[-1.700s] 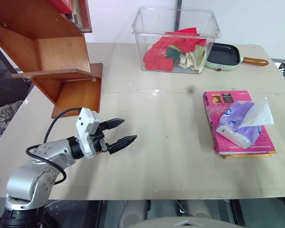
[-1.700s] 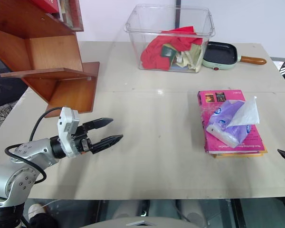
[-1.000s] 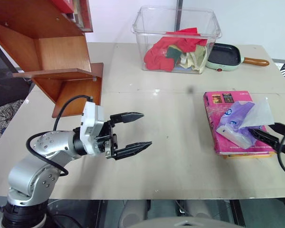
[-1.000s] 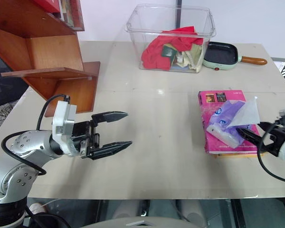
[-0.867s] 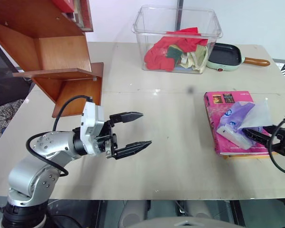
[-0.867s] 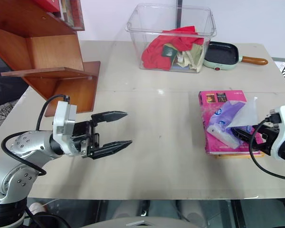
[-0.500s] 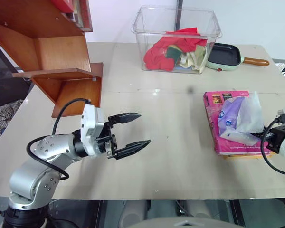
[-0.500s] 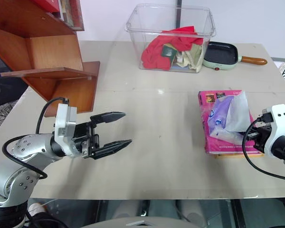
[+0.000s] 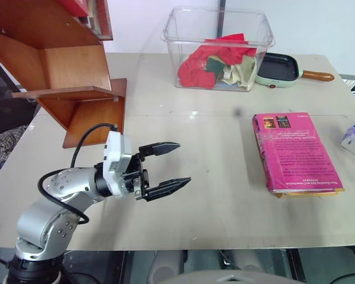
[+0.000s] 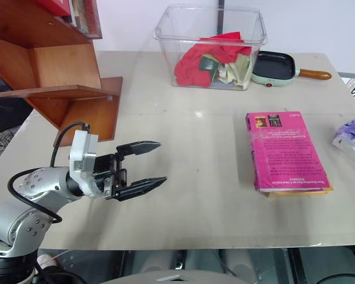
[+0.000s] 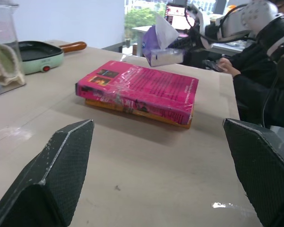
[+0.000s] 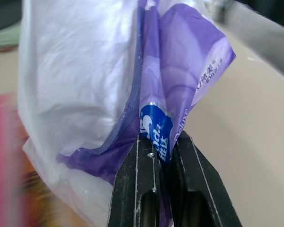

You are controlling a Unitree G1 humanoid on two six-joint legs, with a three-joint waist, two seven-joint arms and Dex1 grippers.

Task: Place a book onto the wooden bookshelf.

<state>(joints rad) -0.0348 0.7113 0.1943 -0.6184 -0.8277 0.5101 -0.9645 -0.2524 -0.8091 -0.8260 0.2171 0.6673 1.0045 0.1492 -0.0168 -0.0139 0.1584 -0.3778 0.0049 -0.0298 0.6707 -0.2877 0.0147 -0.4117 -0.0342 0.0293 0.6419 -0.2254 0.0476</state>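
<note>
On the bench point(image 9: 213, 177), right side: book point(image 9: 297, 151) lying flat, back cover up, stacked on a thinner yellow-orange book point(image 11: 132, 109) whose edge peeks out underneath. Nothing on top of the pink cover, no hand touching it. Well apart from the wooden bookshelf point(image 9: 65, 71), which stands at the far left corner of the bench, slanted panels and one flat ledge in sight, a few book spines up on its top level.

Left hand point(image 9: 168, 165) hovering above the bench, front left, pointing level toward the book, fingers spread wide, holding nothing. Wide stretch of bare bench between it and the book.

Right hand point(image 12: 163, 156) off at the right edge, fingers clamped tight on a purple-and-white tissue pack point(image 12: 132, 94), pinching the plastic wrapper. Same pack visible at the right border of the head view point(image 10: 352, 131), lifted clear of the book and just beside the bench edge.

Far side of the bench: clear plastic bin point(image 9: 219, 47) with red, green and cream cloth inside; just right of it a mint-green pan point(image 9: 279, 68) with wooden handle.

Beyond the bench in the left wrist view: person point(image 11: 260, 85) in dark sleeves, seated.
</note>
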